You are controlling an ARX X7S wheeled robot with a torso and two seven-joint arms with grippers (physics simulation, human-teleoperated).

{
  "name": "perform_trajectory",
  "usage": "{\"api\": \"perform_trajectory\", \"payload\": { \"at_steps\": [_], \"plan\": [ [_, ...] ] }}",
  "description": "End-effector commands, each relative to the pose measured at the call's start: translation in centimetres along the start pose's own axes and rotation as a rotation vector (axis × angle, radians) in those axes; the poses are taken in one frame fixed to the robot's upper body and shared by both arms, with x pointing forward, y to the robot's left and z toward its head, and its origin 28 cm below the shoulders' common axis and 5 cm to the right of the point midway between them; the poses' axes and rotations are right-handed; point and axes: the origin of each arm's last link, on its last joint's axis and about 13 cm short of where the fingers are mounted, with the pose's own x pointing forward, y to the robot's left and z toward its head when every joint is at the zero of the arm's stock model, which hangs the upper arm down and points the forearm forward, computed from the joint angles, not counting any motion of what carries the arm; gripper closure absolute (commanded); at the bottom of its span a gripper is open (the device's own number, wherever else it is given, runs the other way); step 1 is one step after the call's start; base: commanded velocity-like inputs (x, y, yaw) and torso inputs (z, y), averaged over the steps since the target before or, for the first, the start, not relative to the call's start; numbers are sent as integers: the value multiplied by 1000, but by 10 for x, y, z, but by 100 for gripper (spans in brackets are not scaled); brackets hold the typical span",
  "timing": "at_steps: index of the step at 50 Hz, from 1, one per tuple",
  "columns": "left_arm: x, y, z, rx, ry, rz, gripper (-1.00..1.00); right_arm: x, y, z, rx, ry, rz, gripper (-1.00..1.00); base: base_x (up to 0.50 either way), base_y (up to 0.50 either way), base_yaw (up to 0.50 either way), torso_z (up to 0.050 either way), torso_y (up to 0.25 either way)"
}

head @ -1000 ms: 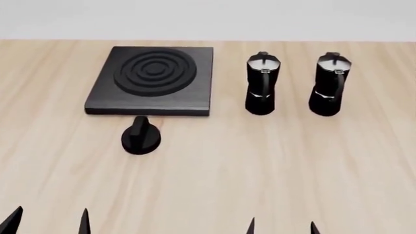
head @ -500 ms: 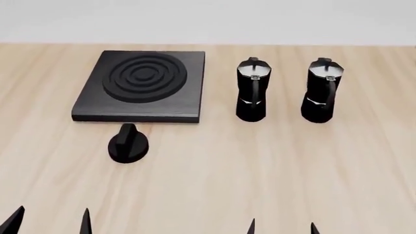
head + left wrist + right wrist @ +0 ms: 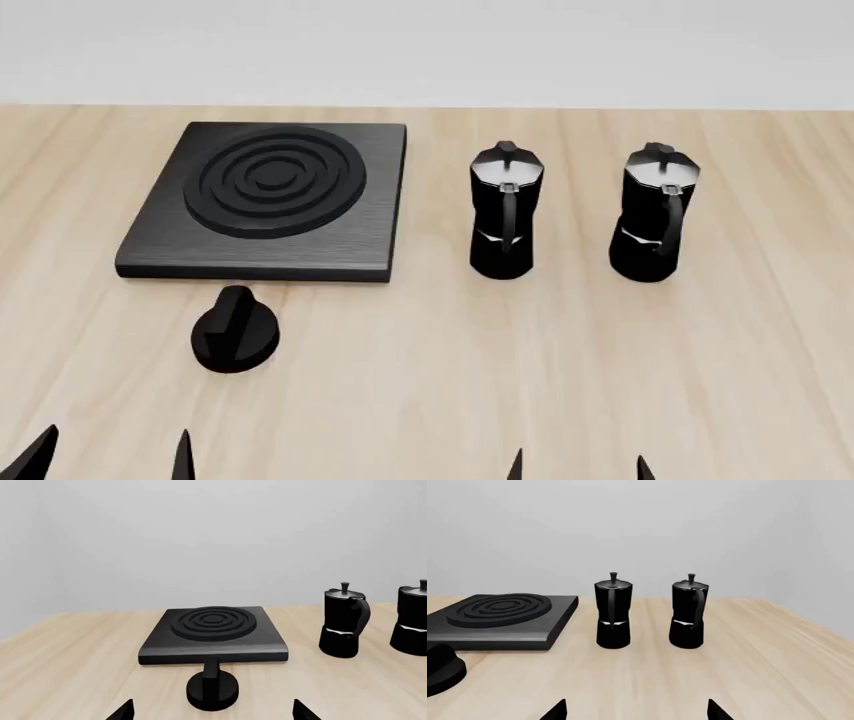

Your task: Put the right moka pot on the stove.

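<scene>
A second black moka pot (image 3: pixel 506 212) stands upright on the wooden table (image 3: pixel 534 380). A small black knob (image 3: pixel 236 330) lies at its 8 o'clock, well apart.

place: bare simulated kitchen bench | signs: stove (image 3: pixel 267 205); moka pots — wooden table (image 3: pixel 534 380); blank wall

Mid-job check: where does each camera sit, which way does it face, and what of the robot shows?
Head view: high, looking down on the table; both grippers' fingertips at the near edge.
Left wrist view: low, faces the stove and knob; left gripper open.
Right wrist view: low, faces the left moka pot and the right moka pot; right gripper open.
All share stove and pots.
</scene>
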Motion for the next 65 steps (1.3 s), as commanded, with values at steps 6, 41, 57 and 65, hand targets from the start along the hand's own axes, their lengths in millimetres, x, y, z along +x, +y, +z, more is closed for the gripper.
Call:
{"api": "perform_trajectory", "payload": {
  "at_steps": [6, 41, 57, 65],
  "plan": [
    [2, -1, -2, -5, 3, -1, -100, 2, 1, -1, -6, 4, 5, -100, 164, -40, 0, 0, 0],
    [0, 0, 4, -9, -12, 0, -100, 0, 0, 0, -14, -11, 2, -100, 164, 8, 0, 0, 0],
    [1, 1, 2, -8, -8, 1, -100, 2, 2, -3, -8, -7, 3, -100, 165, 220, 0, 0, 0],
    [1, 0, 4, -5, -8, -3, -100, 2, 1, -1, -5, -4, 3, -100, 166, 32, 0, 0, 0]
  ]
}}
